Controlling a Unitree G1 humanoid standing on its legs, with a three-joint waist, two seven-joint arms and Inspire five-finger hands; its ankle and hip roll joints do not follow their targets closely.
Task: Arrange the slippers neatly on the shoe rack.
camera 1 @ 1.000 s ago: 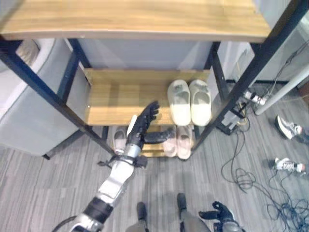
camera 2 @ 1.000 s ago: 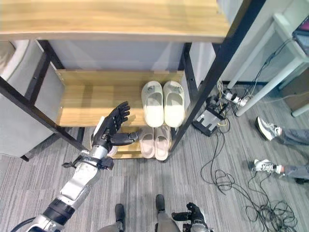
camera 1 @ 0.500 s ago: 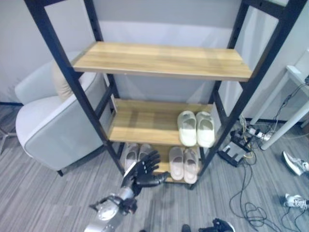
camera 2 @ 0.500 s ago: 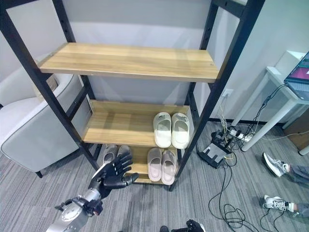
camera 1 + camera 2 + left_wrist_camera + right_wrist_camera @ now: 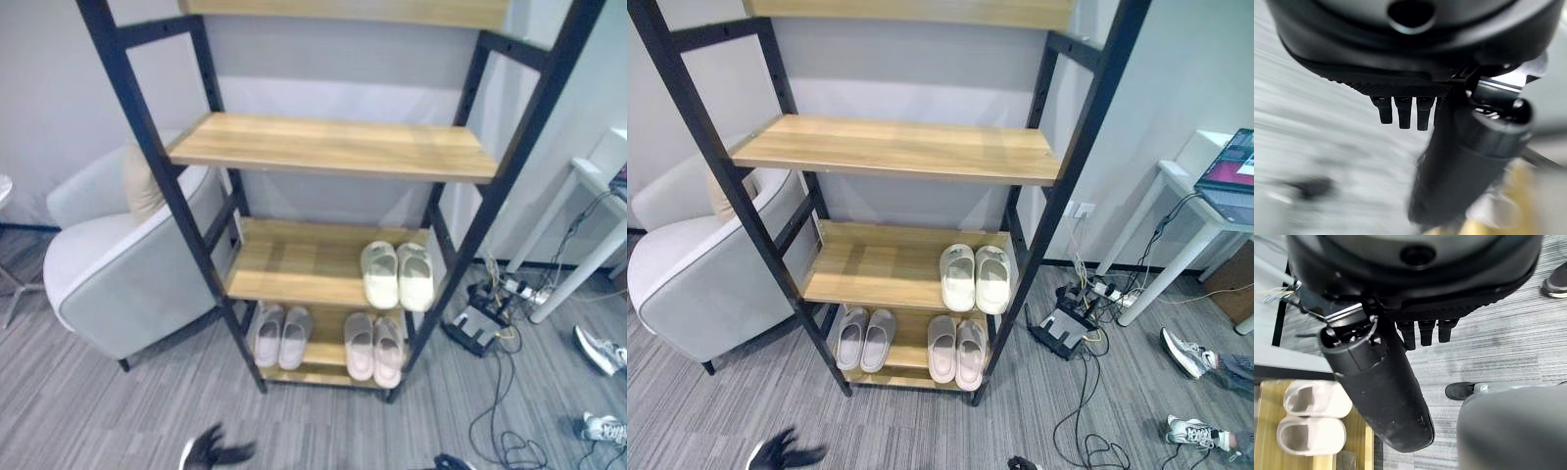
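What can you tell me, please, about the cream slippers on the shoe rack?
The cream slippers are a thick, smooth, foam-like open-toe pair, standing side by side and touching, upright, toes toward the wall. They rest at the right end of a wooden shelf of the black-framed shoe rack, untouched by either hand.

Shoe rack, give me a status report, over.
Left hand low by the floor, open, holding nothing. Right hand open, holding nothing. White slippers paired on middle shelf; grey pair and pink pair on bottom shelf. Nothing in the way.
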